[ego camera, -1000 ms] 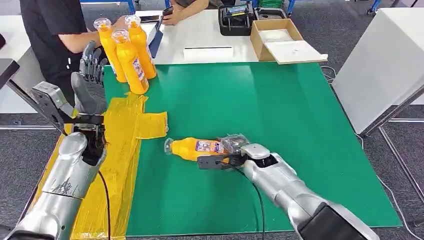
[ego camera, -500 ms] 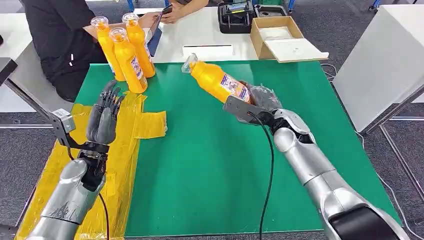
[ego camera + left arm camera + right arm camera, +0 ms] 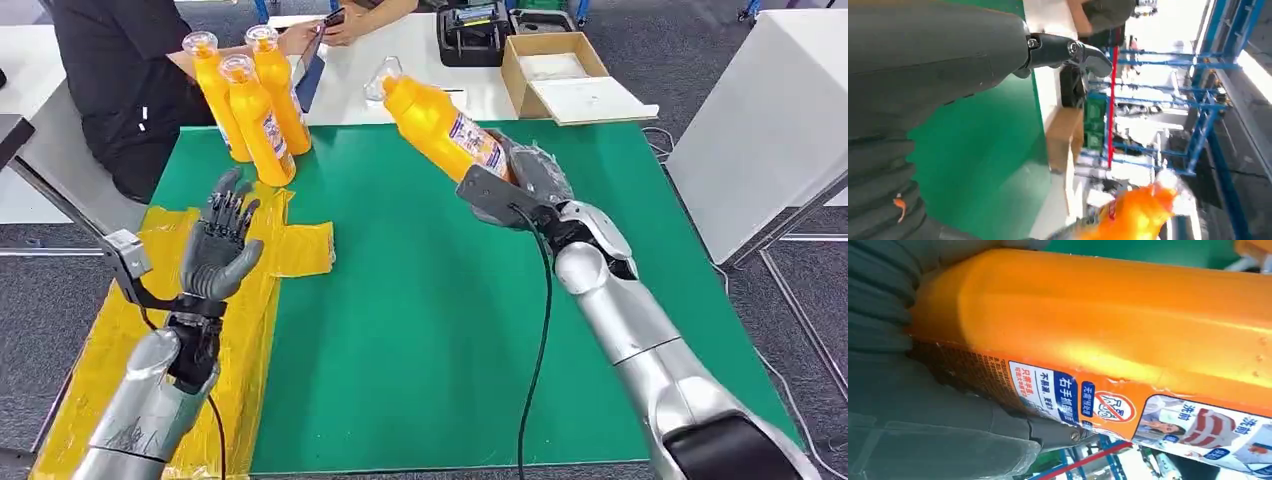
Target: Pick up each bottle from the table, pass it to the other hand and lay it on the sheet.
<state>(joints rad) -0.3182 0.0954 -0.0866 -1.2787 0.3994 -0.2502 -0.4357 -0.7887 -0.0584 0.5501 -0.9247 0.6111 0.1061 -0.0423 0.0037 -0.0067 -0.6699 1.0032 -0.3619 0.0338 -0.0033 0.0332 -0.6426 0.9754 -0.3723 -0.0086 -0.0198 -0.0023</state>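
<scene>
The right hand (image 3: 530, 172) has its fingers wrapped round the base of an orange bottle (image 3: 440, 125), holding it up in the air above the far part of the green desk (image 3: 430, 300), in the upper middle of the head view. The bottle is tilted, its clear cap (image 3: 381, 78) pointing up and toward the upper left of the frame, over the edge of the white table behind. It is a bright orange plastic bottle with a rounded shoulder and a printed label (image 3: 1108, 405) along its side: blue patches with white writing, a red round warning mark and small pictures, seen close up in the right wrist view. The left hand (image 3: 218, 250) stands upright at the lower left of the head view, palm turned toward the middle, fingers spread apart and holding nothing; it hangs above the yellow sheet (image 3: 230, 300) that lies along the left side of the desk. Three more orange bottles (image 3: 250, 105) stand upright, close together, at the upper left corner of the green surface, just beyond the sheet. A person in a black top (image 3: 110, 60) sits behind them. A cardboard box (image 3: 555, 75) rests on the white table at the upper right of the middle.
</scene>
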